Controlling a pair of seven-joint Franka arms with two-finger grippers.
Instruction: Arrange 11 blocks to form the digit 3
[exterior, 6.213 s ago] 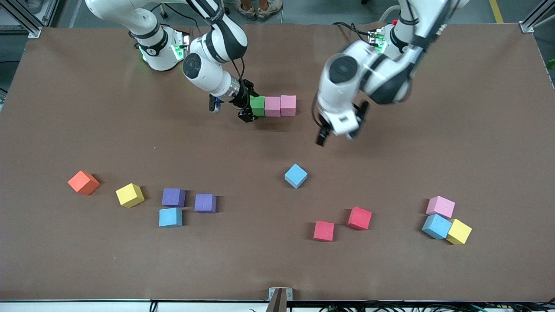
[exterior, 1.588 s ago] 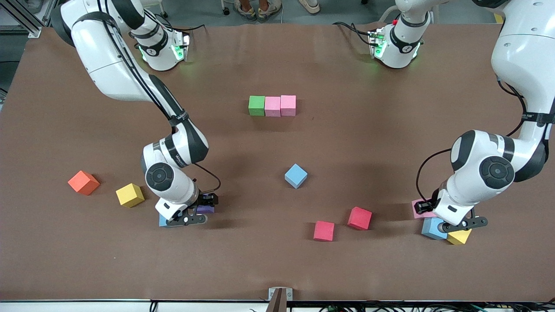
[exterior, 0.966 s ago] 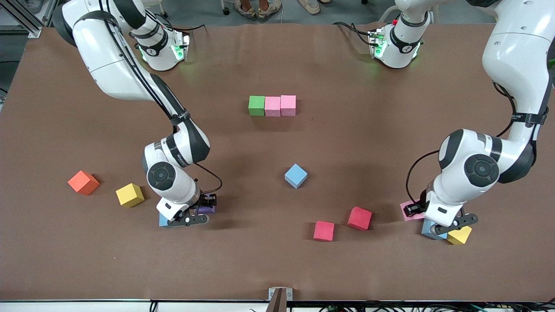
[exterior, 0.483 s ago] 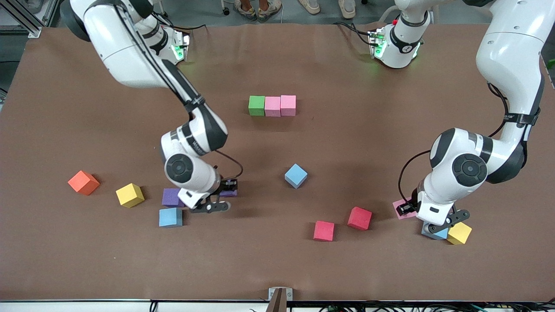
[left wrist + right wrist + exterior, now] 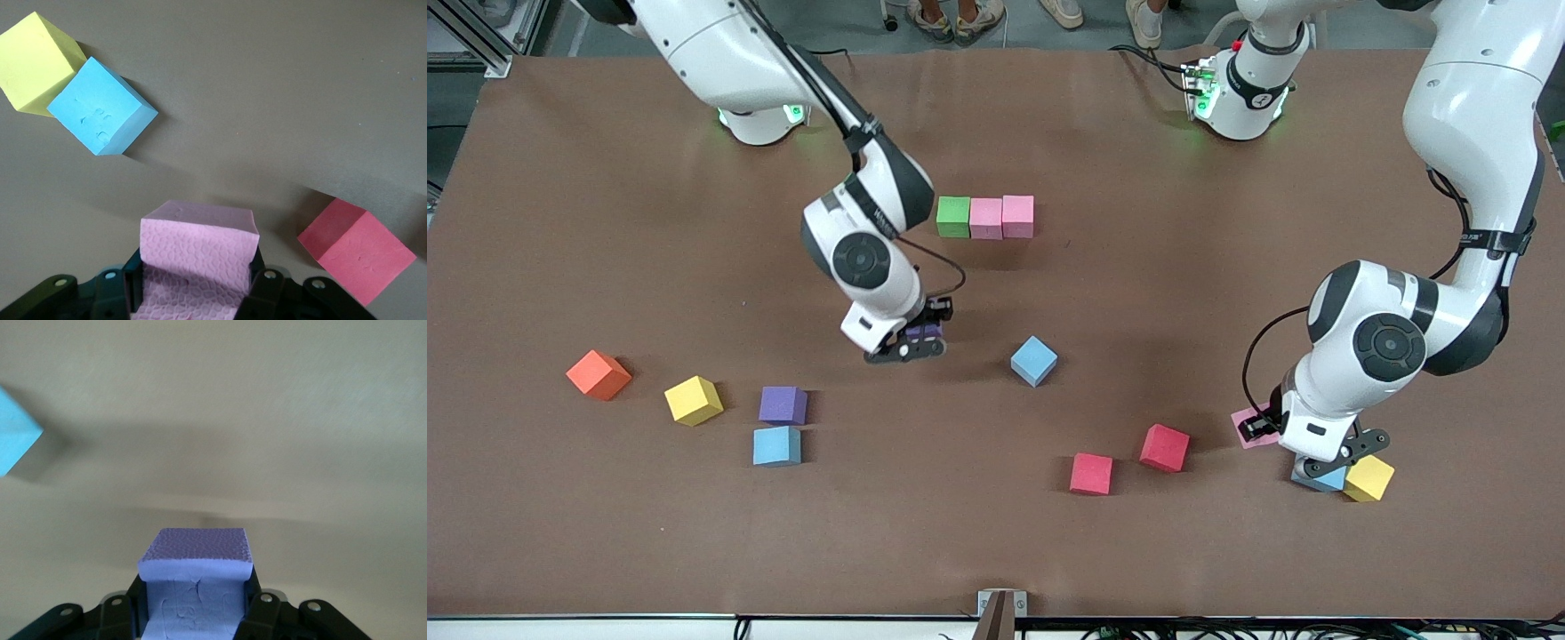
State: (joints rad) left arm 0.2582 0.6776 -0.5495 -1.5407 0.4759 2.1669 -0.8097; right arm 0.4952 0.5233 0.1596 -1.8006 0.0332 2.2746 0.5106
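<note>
Gripping a purple cube [image 5: 195,577] between closed fingers, my right gripper [image 5: 907,342] hangs over bare table [image 5: 996,551] between the row of three and the lone light blue cube [image 5: 1034,360]. My left gripper [image 5: 1303,440] is clamped on a pink cube [image 5: 197,257], over the table beside a touching light blue cube [image 5: 101,107] and yellow cube [image 5: 35,61], near the left arm's end. A red cube [image 5: 355,247] lies near them, with a second red one [image 5: 1091,473] just beside it. The row, green cube [image 5: 953,216] and two pink cubes [image 5: 1001,217], sits touching, farther from the front camera. Toward the right arm's end lie another purple cube [image 5: 783,405], a light blue one [image 5: 776,445], a yellow one [image 5: 693,400] and an orange cube [image 5: 599,374].
</note>
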